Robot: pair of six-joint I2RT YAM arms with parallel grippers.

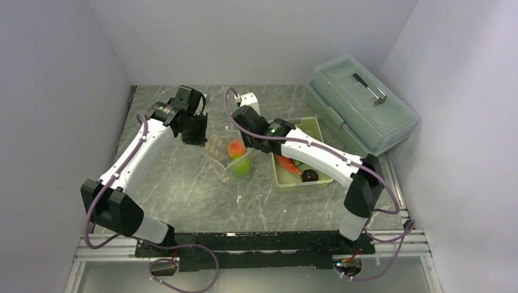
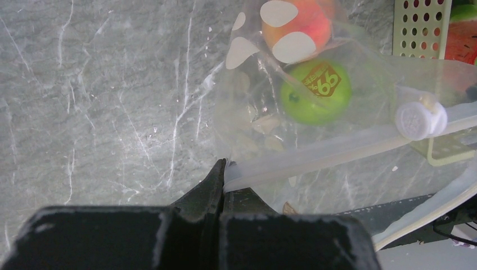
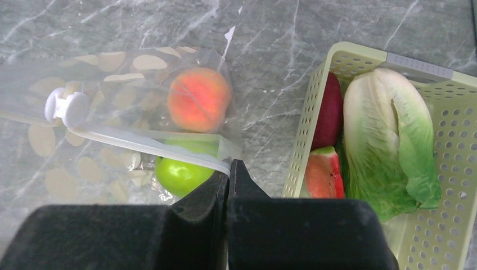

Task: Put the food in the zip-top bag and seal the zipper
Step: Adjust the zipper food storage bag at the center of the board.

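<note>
The left gripper point(image 2: 223, 169) and the right gripper point(image 3: 230, 169) each have their jaws pressed shut on one end of the zipper point(image 2: 315, 154). The strip is stretched between them across the centre of the top view. This two-point hold appears intended to keep the mouth of the zip-top bag point(image 1: 223, 155) taut and uppermost, so that the contents settle below the strip and do not roll out. The orange-red ball point(image 3: 199, 100) and the green ball point(image 2: 315, 93) lie inside the pouch, touching each other. Whether the pouch bottom rests on the worktop point(image 1: 183, 195) cannot be determined. A white round slider point(image 2: 421, 119) sits on the strip, apart from both grippers. At the lower right of the left wrist view a second lip bows away from the strip, which suggests the mouth is unsealed along part of its length. The pale green basket point(image 3: 360, 49), right of the bag, holds the leafy green lettuce point(image 3: 394, 135), the red-orange long piece point(image 1: 287, 165) and the dark maroon ball point(image 1: 310, 176). Loading is therefore judged incomplete, and sealing is not yet due.
</note>
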